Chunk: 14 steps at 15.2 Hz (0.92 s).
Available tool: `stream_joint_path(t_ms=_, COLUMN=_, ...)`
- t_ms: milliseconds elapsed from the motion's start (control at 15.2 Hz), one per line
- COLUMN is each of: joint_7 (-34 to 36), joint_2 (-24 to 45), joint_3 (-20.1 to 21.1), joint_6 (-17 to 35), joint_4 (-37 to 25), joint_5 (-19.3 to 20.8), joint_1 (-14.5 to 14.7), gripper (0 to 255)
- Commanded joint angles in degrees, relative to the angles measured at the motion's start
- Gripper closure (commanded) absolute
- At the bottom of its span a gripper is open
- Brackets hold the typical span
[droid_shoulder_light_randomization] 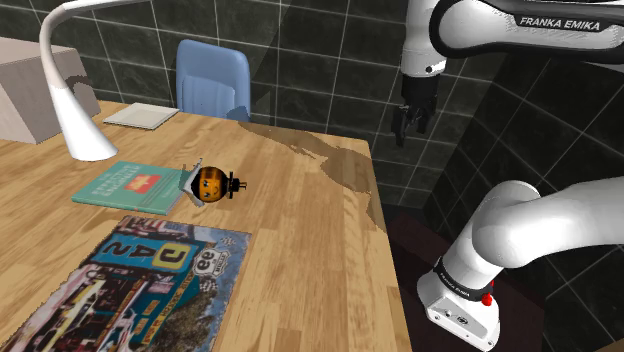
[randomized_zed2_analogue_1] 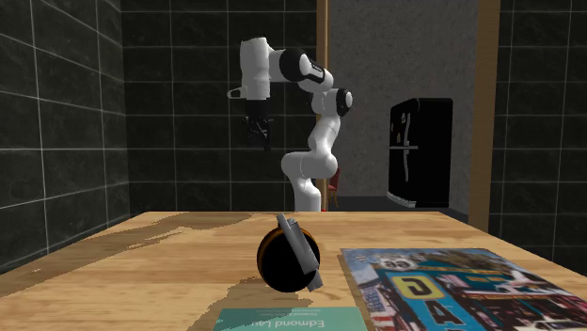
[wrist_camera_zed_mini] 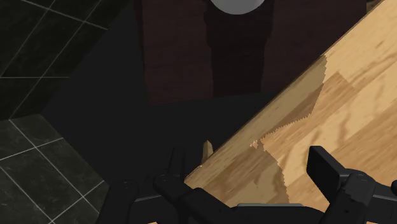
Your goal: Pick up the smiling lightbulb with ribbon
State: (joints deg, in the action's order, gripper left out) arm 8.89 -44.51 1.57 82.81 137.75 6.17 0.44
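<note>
Shoulder view has the white arm [droid_shoulder_light_randomization: 520,230] rising from its base at the lower right, bending at a low elbow and leaving by the right side; its upper link comes back in along the top edge and turns down at the wrist, so the gripper [droid_shoulder_light_randomization: 411,134] hangs high and points straight down, near the table's [droid_shoulder_light_randomization: 300,250] far right corner; wrist view shows the two black fingers [wrist_camera_zed_mini: 331,172] standing well apart with only the wooden table's edge between them, one over the dark floor and the other over the wood; the gripper is open and holds nothing; second exterior view, looking across the table toward the arm, has the gripper in the air beyond the far edge, before a dark tiled wall; the lightbulb [droid_shoulder_light_randomization: 212,184] lies on its side on the table, well apart from the gripper, lower and toward the shoulder view's left; its round orange body bears dark markings, and its grey base rests at the corner of a teal book [droid_shoulder_light_randomization: 130,186]; a colourful poster [droid_shoulder_light_randomization: 140,290] lies flat on the table nearer the shoulder camera than the lightbulb; a white lamp [droid_shoulder_light_randomization: 70,90] stands beyond the book, and a blue chair [droid_shoulder_light_randomization: 213,80] stands at the table's far side.
</note>
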Motion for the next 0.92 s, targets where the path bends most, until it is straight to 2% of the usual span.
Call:
stream_joint_path(t_ms=0, joint_7=0.0, joint_2=0.0, joint_3=0.0, joint_6=0.0, joint_4=0.0, joint_5=0.0, joint_1=0.0, gripper=0)
stream_joint_path(t_ms=858, joint_7=-1.78, joint_2=24.85, joint_3=4.37, joint_6=12.79, joint_4=-11.85, joint_5=-6.06, joint_1=5.79, gripper=0)
